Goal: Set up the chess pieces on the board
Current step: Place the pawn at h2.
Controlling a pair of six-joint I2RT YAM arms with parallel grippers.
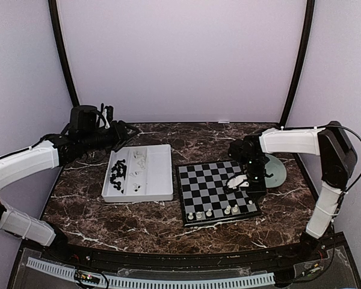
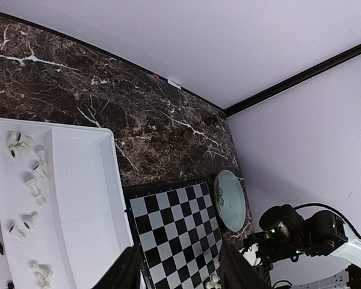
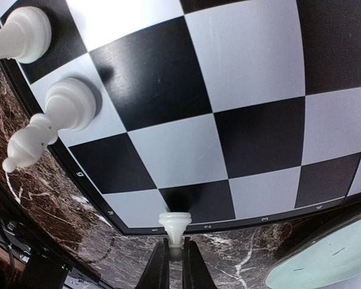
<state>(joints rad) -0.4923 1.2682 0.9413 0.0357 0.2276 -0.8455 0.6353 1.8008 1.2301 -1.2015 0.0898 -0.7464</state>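
- Five white pieces [image 1: 209, 213] stand in the near row of the board [image 1: 212, 180], three towards its left and two towards its right.
- One more, the held piece [image 3: 175, 224], is at the board's right edge close to the near corner. Its base is over an edge square, but I cannot tell whether it touches the square.
- The right jaws are nearly closed but starting to open on the top of the held piece, with the dark fingers [image 3: 159, 271] on both sides of it.
- The right arm [image 1: 289, 139] reaches in from the right, over the board's right side.
- The board lies flat on the worktop [image 1: 78, 192], right of centre, between the tray [image 1: 159, 174] and the plate [image 1: 278, 174].
- The tray sits just left of the board. Black pieces [image 1: 116, 174] are heaped in its left compartment and loose white ones [image 2: 33, 180] lie on their sides in the middle one.
- The plate lies by the board's far right corner, partly hidden by the right arm.
- The left jaws stand partly open with nothing between the fingers [image 2: 123, 274]. They hang above the worktop by the tray's far edge.
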